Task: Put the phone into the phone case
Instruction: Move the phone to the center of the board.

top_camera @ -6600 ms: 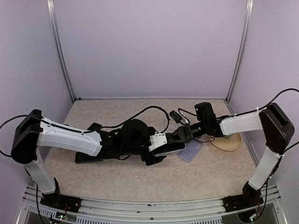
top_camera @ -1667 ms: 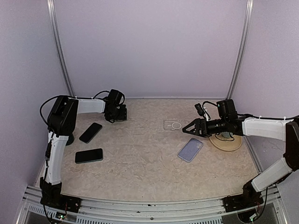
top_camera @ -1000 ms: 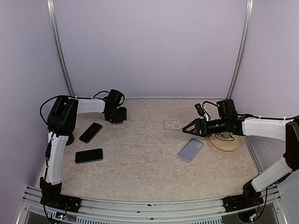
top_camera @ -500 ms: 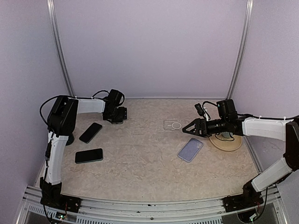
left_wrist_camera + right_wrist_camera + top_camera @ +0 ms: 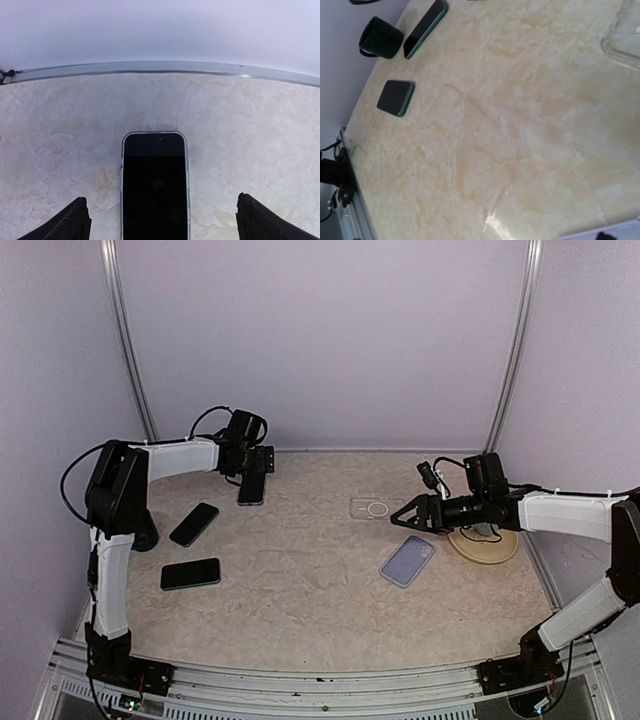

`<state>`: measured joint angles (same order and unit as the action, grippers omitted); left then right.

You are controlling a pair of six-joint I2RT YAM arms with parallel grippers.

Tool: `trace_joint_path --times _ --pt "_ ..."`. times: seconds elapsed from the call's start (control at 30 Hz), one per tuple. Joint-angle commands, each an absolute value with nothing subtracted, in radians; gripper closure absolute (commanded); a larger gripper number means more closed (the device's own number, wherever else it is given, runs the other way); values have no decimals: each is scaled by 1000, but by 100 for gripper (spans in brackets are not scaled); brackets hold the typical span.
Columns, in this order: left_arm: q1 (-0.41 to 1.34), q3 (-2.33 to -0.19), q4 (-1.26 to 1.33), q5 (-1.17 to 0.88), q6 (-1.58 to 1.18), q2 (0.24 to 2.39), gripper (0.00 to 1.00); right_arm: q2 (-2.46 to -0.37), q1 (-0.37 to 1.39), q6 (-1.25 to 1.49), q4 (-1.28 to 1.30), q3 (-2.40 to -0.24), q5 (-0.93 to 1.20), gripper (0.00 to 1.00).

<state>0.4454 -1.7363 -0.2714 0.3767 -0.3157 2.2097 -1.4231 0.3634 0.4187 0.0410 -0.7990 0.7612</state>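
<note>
Left claw (image 5: 161, 220): jaws just spread, phone (image 5: 155, 185) released flat near far-left corner of bench (image 5: 300, 600). Empty clear case (image 5: 375, 508) well apart; we judge insertion done. Right claw (image 5: 412, 514) spread, empty.

Nothing legible shows in any view: the phone (image 5: 155, 187) by the far edge of the surface (image 5: 300, 590) has a blank dark screen (the empty clear case (image 5: 375, 508) carries only a plain ring).

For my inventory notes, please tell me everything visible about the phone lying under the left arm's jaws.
The phone has a black, unlit glassy screen, thin pale rim and rounded corners. It lies flat, screen up, on the marbled beige table near the back wall. The left gripper is above it, jaws open on both sides, not touching.
</note>
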Motion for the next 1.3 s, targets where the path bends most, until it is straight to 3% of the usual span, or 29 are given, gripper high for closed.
trace_joint_path --times 0.0,0.43,0.6,1.0,1.27 --pt "480 -1706 -224 432 -276 2126 1 -1414 354 371 93 -815 690 0" --pt "625 -1556 -148 808 -273 1970 1 -1383 356 302 215 -862 416 0" --pt "630 -1372 -50 779 -337 1860 1 -1363 356 325 215 -840 322 0" --pt "654 -1075 53 608 -308 1640 1 -1398 356 325 125 -810 525 0" --pt "657 -919 84 585 -275 1549 1 -1411 356 338 157 -836 423 0"
